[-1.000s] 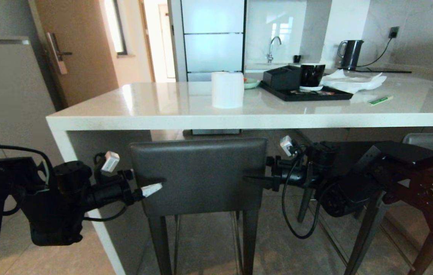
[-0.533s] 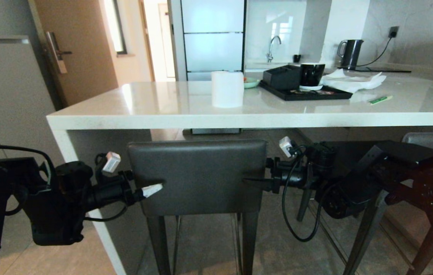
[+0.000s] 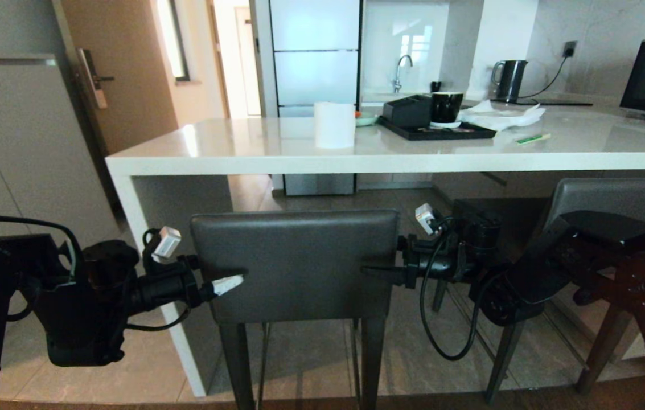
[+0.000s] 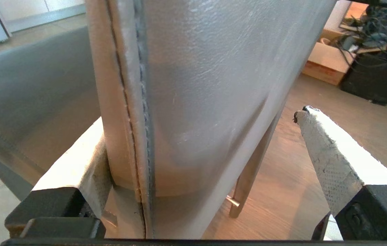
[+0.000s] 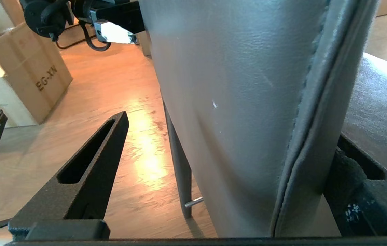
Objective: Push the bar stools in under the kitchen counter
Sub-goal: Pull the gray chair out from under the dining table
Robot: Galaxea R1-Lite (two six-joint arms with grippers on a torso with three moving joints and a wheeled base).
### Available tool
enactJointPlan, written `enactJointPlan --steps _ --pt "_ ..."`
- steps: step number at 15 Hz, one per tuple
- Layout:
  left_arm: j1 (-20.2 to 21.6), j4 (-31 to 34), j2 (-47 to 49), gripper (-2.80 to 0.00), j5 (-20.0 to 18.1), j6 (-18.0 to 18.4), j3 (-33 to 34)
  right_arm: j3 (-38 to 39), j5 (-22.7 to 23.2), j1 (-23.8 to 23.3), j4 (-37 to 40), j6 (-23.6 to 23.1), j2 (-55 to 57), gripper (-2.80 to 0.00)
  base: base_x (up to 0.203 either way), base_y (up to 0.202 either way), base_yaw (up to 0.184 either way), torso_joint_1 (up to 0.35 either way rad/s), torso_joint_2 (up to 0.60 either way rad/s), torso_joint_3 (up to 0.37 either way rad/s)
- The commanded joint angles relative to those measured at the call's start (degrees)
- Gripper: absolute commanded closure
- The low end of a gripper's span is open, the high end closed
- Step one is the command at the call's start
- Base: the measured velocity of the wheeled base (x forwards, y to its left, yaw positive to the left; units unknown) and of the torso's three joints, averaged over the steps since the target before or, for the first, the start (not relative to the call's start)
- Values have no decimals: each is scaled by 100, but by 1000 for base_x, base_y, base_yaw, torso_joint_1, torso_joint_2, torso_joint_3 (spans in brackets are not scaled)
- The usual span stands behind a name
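Rolling back from the surface (image 3: 390, 162), both spread pincers, left pincer (image 3: 225, 283) and right pincer (image 3: 376, 270), straddle the near stool (image 3: 296, 262), still not tucked under.

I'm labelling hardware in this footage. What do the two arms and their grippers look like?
Both arms are black with looped black cables and a small white connector block near each wrist. The left gripper has white textured, tapered fingers; the right gripper has black slotted fingers.
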Motion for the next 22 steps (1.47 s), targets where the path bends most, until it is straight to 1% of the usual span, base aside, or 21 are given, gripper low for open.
enactJointPlan --steps 1,6,8,10,15,17,22 --pt "-18 -60 -62 -280 -33 -1 17 -4 31 -8 -49 -2 -12 -280 -194 0 -1 7 2 2" --pt "-34 -60 -164 -280 -40 -1 162 54 31 1 -62 -2 -20 -280 -192 0 -2 3 1 2" --pt "-45 -60 -177 -280 -31 16 263 168 34 1 -189 -2 -20 -280 -192 0 -1 0 2 4" --pt "-36 -60 -159 -280 -36 207 272 250 36 1 -268 5 -29 -280 -198 0 -2 -1 0 3" --pt "-71 -60 -211 -280 -6 238 345 357 40 1 -297 -2 -125 -280 -193 0 -2 3 2 1" --pt "-80 -60 -203 -280 -6 341 360 387 31 1 -339 7 -144 -280 -195 0 0 2 4 0" --pt "-115 -60 -220 -280 22 369 359 401 40 -8 -356 -2 -161 -280 -194 0 -2 2 3 2"
